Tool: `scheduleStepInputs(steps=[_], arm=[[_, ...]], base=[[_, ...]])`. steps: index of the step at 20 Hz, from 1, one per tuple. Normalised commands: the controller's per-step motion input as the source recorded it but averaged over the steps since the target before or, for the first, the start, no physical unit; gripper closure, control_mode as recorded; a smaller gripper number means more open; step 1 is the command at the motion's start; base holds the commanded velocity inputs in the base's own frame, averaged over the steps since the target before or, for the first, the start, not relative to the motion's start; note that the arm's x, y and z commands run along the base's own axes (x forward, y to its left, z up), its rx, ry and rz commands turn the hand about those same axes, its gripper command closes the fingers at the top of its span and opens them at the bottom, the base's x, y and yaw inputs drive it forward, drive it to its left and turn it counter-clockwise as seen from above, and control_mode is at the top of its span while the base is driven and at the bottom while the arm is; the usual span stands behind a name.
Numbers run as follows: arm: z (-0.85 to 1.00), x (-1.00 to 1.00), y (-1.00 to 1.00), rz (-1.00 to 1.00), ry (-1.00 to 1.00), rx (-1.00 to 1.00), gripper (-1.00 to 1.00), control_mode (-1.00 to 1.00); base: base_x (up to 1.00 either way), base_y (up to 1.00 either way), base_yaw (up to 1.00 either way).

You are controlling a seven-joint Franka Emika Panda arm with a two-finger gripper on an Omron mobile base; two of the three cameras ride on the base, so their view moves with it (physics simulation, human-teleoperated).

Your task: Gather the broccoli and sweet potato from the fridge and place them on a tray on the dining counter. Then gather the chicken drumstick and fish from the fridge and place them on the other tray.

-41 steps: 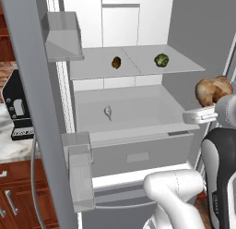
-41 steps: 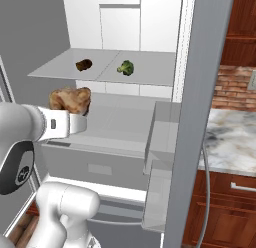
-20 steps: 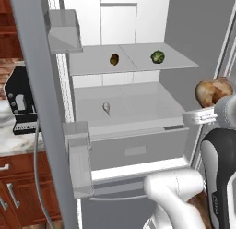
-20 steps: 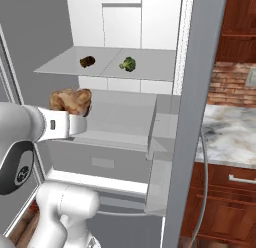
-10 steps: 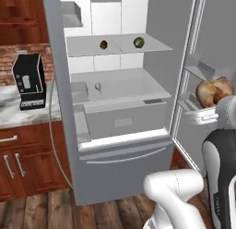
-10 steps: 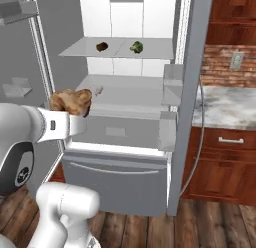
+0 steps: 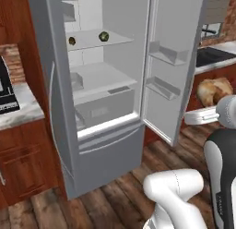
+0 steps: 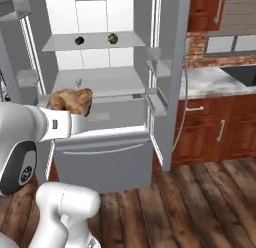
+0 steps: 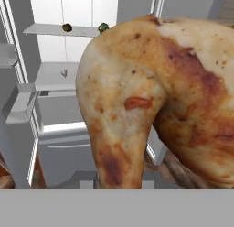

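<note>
chicken drumstick (image 9: pixel 155 98) – long axis upright in the hand view, narrow end down; gripper (image 8: pixel 75 114) clamped narrowly on it.

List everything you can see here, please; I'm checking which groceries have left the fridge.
chicken drumstick: one, golden brown, held in the tool outside the fridge.
broccoli: one, green, upper fridge shelf, right of the other item.
sweet potato: one, dark brown, same shelf, left.
fish: one, small and grey, on the lower shelf; too small to be sure.
fridge: one, grey, both doors open.
counter: grey marble over red-brown cabinets, right of the fridge.
coffee machine: one, black, on the counter left of the fridge.
floor: dark wood planks.
tool: one, white, shut on the drumstick.
</note>
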Motion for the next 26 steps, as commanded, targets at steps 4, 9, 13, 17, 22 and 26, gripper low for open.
scheduleStepInputs(steps=[4,9,13,17,22,26], arm=[[0.0,0.0,0.0,0.0,0.0,0.0,1.0,1.0],[0.0,0.0,0.0,0.0,0.0,0.0,1.0,1.0],[0.0,0.0,0.0,0.0,0.0,0.0,1.0,1.0],[0.0,0.0,0.0,0.0,0.0,0.0,1.0,1.0],[0.0,0.0,0.0,0.0,0.0,0.0,1.0,1.0],[0.0,0.0,0.0,0.0,0.0,0.0,1.0,1.0]], base=[[-0.58,0.4,-0.72],[-0.57,0.36,-0.75],[-0.58,0.32,-0.76],[-0.77,0.32,-0.73],[-0.98,0.35,-0.63],[-1.0,0.08,-0.45]])
